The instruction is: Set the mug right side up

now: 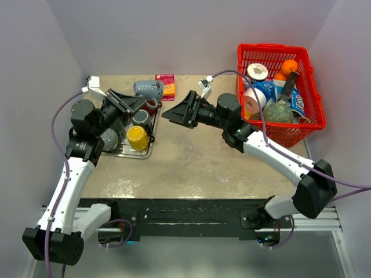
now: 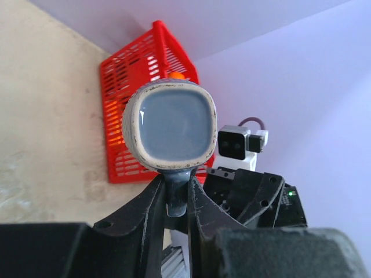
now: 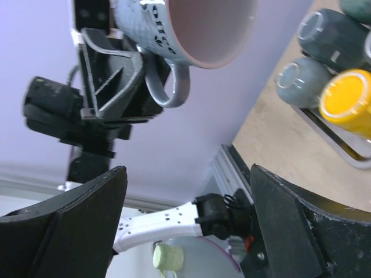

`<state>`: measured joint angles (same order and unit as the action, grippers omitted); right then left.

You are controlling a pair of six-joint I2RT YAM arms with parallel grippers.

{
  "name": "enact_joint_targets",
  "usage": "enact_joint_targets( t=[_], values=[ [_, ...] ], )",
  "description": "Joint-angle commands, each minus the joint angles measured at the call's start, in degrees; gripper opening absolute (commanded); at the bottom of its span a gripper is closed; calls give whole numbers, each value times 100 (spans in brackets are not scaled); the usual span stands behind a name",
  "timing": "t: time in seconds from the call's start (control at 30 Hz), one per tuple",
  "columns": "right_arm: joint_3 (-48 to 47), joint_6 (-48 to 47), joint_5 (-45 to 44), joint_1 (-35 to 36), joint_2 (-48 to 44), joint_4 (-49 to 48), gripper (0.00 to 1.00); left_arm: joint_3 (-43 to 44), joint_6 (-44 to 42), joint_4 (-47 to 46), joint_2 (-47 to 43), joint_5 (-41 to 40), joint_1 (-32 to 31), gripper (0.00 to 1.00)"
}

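The blue-grey speckled mug (image 1: 148,88) hangs in the air above the tray's far end, lying sideways. My left gripper (image 1: 138,99) is shut on its handle (image 2: 176,197). The left wrist view shows the mug's flat base (image 2: 171,124). The right wrist view shows its pink inside (image 3: 197,26) and its handle (image 3: 172,87) between the left fingers (image 3: 110,75). My right gripper (image 1: 166,114) is open and empty, a little to the right of the mug and pointing at it. Its jaws (image 3: 185,220) stand wide apart.
A metal tray (image 1: 124,153) at the left holds upside-down mugs: yellow (image 1: 138,138), grey (image 1: 109,139) and dark (image 1: 141,118). A red basket (image 1: 278,130) full of groceries stands at the right. A red snack packet (image 1: 167,86) lies at the back.
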<state>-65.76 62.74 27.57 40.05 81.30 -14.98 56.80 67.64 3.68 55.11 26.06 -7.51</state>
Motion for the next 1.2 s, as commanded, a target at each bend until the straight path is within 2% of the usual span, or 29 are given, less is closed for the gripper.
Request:
enact_joint_targets(
  t=[0.0,0.17,0.2,0.33,0.43,0.63,0.83,0.93,0.97,1.0,1.07,1.17],
  values=[
    [-419,362,-138,204,79,-1217,89,-55,909,-1519,-176,277,-145,0],
    [-675,563,-287,310,316,-1718,85,60,927,-1572,-255,162,-216,0],
    [-710,607,-296,319,351,-1771,77,25,927,-1668,-273,153,-216,0],
    [-711,889,-322,336,457,-2298,61,-90,1067,-2143,-326,162,-269,0],
    [-693,933,-507,337,466,-2474,57,-81,1076,-2258,-317,197,-304,0],
    [-789,907,-779,328,492,-2571,57,-151,1120,-2398,-282,232,-383,0],
    [-886,906,-858,328,545,-2518,48,-204,980,-2741,-264,206,-550,0],
    [-930,950,-876,345,598,-2624,33,-222,971,-2803,-229,241,-594,0],
    [-965,951,-833,337,624,-2598,26,-230,945,-2768,-246,241,-594,0],
    [-1026,942,-806,337,633,-2528,14,-213,892,-2759,-255,241,-594,0],
    [-1053,881,-815,337,624,-2440,2,-169,760,-2593,-290,180,-603,0],
    [-1001,766,-876,337,572,-2281,0,-151,655,-2513,-273,206,-603,0]
  ],
)
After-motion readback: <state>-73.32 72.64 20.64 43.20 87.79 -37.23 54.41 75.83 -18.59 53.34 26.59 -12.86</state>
